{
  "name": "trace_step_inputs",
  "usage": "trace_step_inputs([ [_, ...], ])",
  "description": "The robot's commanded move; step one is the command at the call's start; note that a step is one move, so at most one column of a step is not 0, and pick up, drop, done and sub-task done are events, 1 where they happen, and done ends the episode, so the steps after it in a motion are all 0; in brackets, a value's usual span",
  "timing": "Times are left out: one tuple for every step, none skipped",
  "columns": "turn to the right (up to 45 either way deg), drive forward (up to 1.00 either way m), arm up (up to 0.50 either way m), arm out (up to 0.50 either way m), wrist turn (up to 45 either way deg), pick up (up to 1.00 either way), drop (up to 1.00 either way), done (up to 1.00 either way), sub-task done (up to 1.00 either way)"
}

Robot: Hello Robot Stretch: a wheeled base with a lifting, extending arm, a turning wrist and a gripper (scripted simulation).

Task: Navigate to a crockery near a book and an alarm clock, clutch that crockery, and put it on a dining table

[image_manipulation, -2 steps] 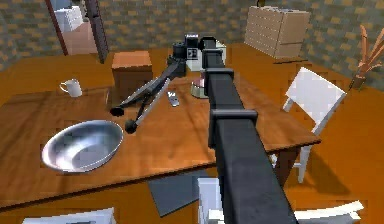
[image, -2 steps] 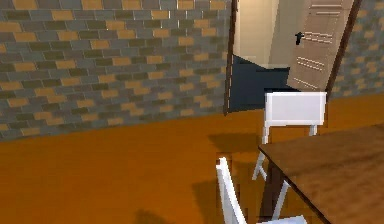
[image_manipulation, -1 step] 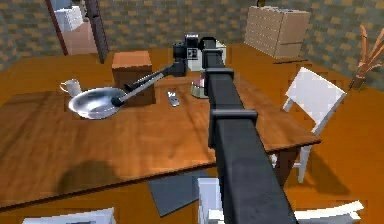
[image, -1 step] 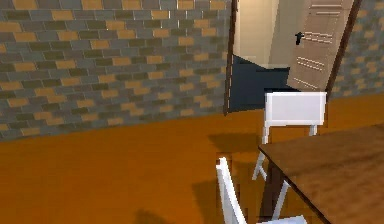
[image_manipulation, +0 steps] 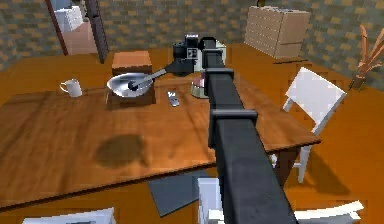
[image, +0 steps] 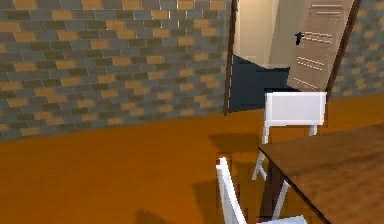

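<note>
**A:** Where is the crockery seen?

**B:** A grey bowl [image_manipulation: 124, 88] is seen hanging at the far end of the pincer [image_manipulation: 143, 80], clear of the wooden surface [image_manipulation: 60, 140]. Its dark shadow is cast lower down on the wood. The bowl is held by the pincer.

**A:** Can the state of the pincer be told?

**B:** Whether the fingers are spread or pressed together cannot be told. 1 thin grey finger is seen reaching to the bowl.

**A:** What is found inside the bowl?

**B:** Its inside is seen as plain grey, with 1 dark spot near the middle that cannot be identified.

**A:** Which other containers are noted?

**B:** 1 white mug [image_manipulation: 70, 88] is stood upright on the surface toward the arm side view's left, well apart from the bowl; its inside is hidden. A brown box [image_manipulation: 131, 62] is set on the surface behind the bowl, and its contents cannot be seen. A small pale cylinder [image_manipulation: 198, 88] and a small grey object [image_manipulation: 173, 98] are placed near the arm [image_manipulation: 235, 130].

**A:** And around them?

**B:** A white chair [image_manipulation: 315, 95] is drawn up at the surface's right side, and a dresser [image_manipulation: 277, 32] is seen farther back. In the forward view, a corner of a wooden surface is flanked by 2 white chairs, with a brick wall [image: 100, 60] and a doorway [image: 255, 45] with a beige door [image: 320, 40] beyond.
</note>
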Motion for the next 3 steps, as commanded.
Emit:
trace_step_inputs([
  [0.0, 0.0, -0.32, 0.0, 0.0, 0.0, 0.0, 0.0, 0.0],
  [0.0, 0.0, 0.0, 0.0, 0.0, 0.0, 1.0, 0.0, 0.0],
  [0.0, 0.0, 0.0, -0.1, 0.0, 0.0, 0.0, 0.0, 0.0],
])
